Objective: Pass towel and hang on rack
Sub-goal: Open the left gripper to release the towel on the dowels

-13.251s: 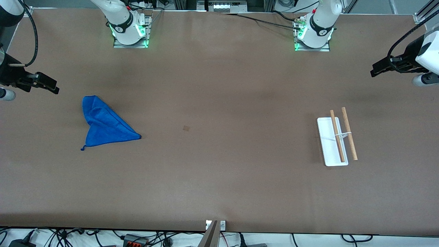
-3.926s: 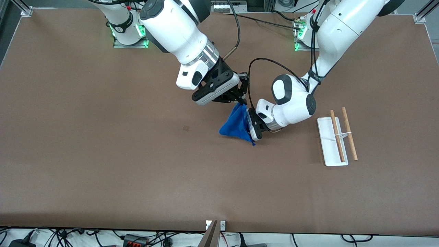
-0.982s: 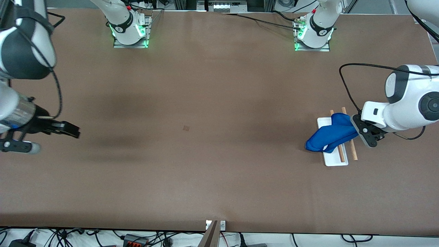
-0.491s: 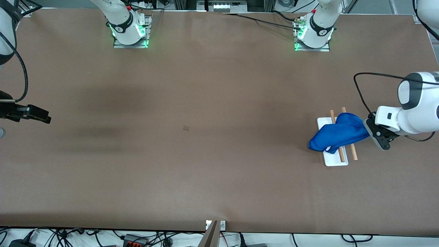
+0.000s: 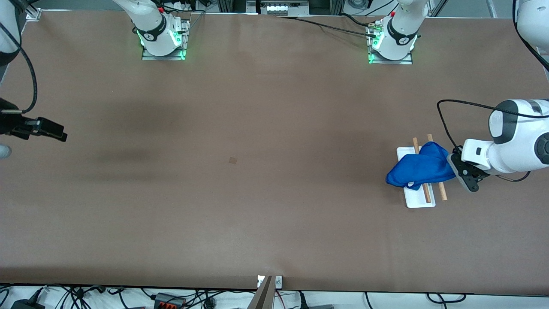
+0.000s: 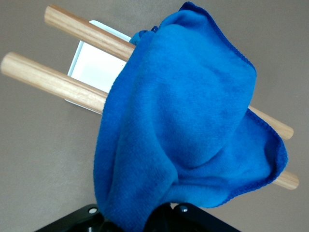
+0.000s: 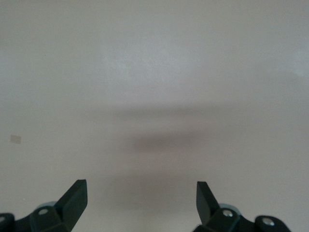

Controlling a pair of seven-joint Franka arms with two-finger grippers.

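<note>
The bright blue towel (image 5: 421, 171) lies draped across both wooden rods of the rack (image 5: 441, 191); one end hangs down over the white base (image 5: 419, 201) toward the table's middle. My left gripper (image 5: 458, 168) is shut on the towel's other end, just off the outer rod on the side of the left arm's end of the table. In the left wrist view the towel (image 6: 183, 121) covers the middle of the two rods (image 6: 53, 82) and hides part of the left gripper (image 6: 145, 224). My right gripper (image 5: 58, 134) hangs open and empty over the right arm's end of the table; the right wrist view shows this gripper (image 7: 141, 193) over bare table.
The brown table (image 5: 257, 193) carries a small dark square mark (image 5: 233, 160) near its middle. The arm bases (image 5: 163, 40) stand along the edge farthest from the front camera. The left arm's black cable (image 5: 446, 124) loops above the rack.
The left gripper pulled the towel across the rods toward the left arm's end, then eased back a little. The right arm drew back toward its table end, gripper still open.
</note>
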